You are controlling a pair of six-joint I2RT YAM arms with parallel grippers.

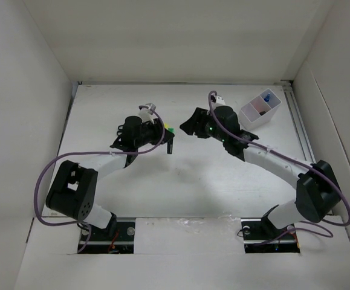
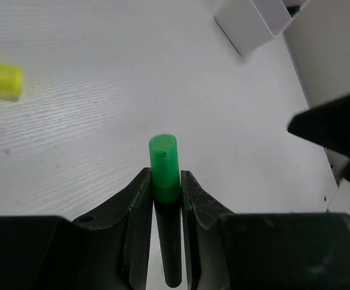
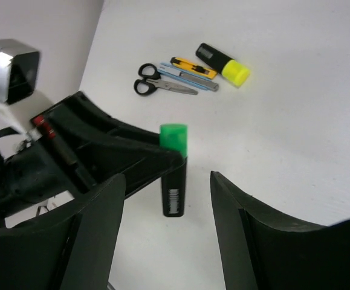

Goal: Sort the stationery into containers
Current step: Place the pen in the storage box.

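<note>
Left gripper [image 2: 164,184] is clamped on the green highlighter [image 3: 175,172], pinching it about where the green cap meets the black barrel. The rest of the barrel sticks out free, and the whole thing is lifted off the bench [image 1: 199,181] between the two arms. Right gripper [image 1: 185,128] stands wide open, facing it. From its wrist view the barrel sits in the gap between the fingers, though I can't tell how far ahead — depth is poor there.

Handling, as I read it: light, rigid plastic, smooth and a bit slippery. The round barrel will twist in a loose pinch. Nothing fragile. If you take it over with the right, go for the free black barrel at mid-length, clear of the left fingers. Squeeze across the round section and keep off the cap, which might pull loose.

The box [image 1: 260,110] is thin-walled white plastic, far right and well apart — it will likely slide if you nudge it. On the bench lie the scissors [image 3: 156,84], two utility knives and a yellow highlighter [image 3: 224,63], close together.
</note>
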